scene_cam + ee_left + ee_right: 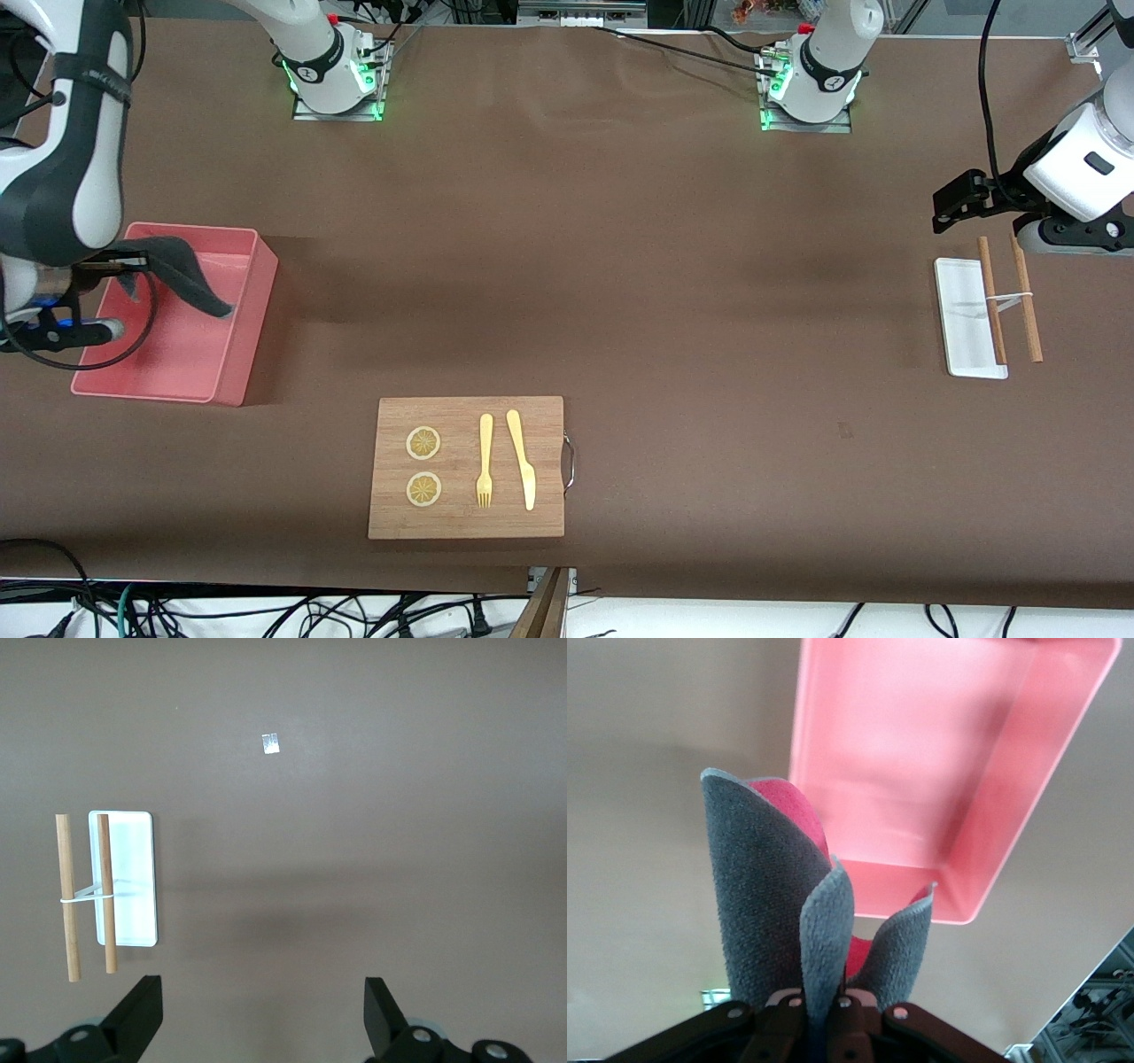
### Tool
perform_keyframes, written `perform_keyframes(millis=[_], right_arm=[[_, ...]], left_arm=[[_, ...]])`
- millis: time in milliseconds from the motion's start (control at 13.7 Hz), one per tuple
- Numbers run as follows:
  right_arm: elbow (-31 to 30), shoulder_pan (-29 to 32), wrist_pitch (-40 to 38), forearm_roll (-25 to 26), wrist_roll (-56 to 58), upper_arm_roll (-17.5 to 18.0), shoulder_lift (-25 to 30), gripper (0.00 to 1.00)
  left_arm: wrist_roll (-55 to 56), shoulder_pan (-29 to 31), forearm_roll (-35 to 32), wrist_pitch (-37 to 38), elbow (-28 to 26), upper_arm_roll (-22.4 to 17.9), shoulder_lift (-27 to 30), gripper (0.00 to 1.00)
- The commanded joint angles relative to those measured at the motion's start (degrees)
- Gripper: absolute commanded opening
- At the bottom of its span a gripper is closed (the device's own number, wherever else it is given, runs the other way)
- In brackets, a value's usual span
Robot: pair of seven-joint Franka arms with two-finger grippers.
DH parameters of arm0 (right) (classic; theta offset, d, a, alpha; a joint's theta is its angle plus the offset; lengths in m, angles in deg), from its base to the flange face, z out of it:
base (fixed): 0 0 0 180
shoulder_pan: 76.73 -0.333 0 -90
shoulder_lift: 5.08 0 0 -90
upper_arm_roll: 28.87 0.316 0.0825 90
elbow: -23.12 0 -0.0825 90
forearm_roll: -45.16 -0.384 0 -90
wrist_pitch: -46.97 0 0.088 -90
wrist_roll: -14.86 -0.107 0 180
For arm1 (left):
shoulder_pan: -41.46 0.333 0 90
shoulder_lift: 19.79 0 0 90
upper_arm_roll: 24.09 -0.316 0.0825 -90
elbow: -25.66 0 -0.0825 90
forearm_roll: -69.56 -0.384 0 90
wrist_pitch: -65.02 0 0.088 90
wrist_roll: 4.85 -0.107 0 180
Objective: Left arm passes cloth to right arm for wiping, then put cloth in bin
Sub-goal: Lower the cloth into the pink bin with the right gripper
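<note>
Cloth hung over the bin

The cloth (182, 270) hung over the bin (232, 354), pinched by the right gripper (824, 1010). It could snag on the bin wall if released off-centre. The left gripper (261, 1014) waited with fingers spread above the tray (961, 328).

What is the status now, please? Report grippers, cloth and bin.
Right gripper shut on cloth, hanging over pink bin. Left gripper open, waiting above white tray. Bin holds nothing else; no obstruction.
</note>
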Motion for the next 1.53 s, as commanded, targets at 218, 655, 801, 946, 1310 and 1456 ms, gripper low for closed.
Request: perform_keyframes(millis=[218, 655, 801, 946, 1310, 1456], right_arm=[[-1.67, 5.55, 6.66, 1.34, 10.48, 0.25, -4.80, 0.00], [-9.85, 5.55, 15.73, -0.41, 11.19, 0.51, -5.67, 0.00], [-9.94, 5.46, 15.91, -2.61, 11.19, 0.51, -7.43, 0.00], [-10.03, 5.37, 17.14, -2.79, 11.27, 0.60, -8.57, 0.00], [-13.45, 7.38, 21.88, -2.88, 10.75, 4.63, -9.20, 0.00], [-15.12, 9.67, 24.51, -2.88, 10.31, 7.62, -8.76, 0.00]], left_arm=[[-1.05, -0.12, -0.32, 0.65, 1.78, -0.11, -0.82, 1.00], [-1.05, -0.12, -0.32, 0.65, 1.78, -0.11, -0.73, 1.00], [-1.05, -0.12, -0.32, 0.65, 1.78, -0.11, -0.73, 1.00], [-1.05, -0.12, -0.32, 0.65, 1.78, -0.11, -0.73, 1.00], [-1.05, -0.12, -0.32, 0.56, 1.78, -0.11, -0.73, 1.00], [-1.05, -0.12, -0.32, 0.56, 1.78, -0.11, -0.73, 1.00]])
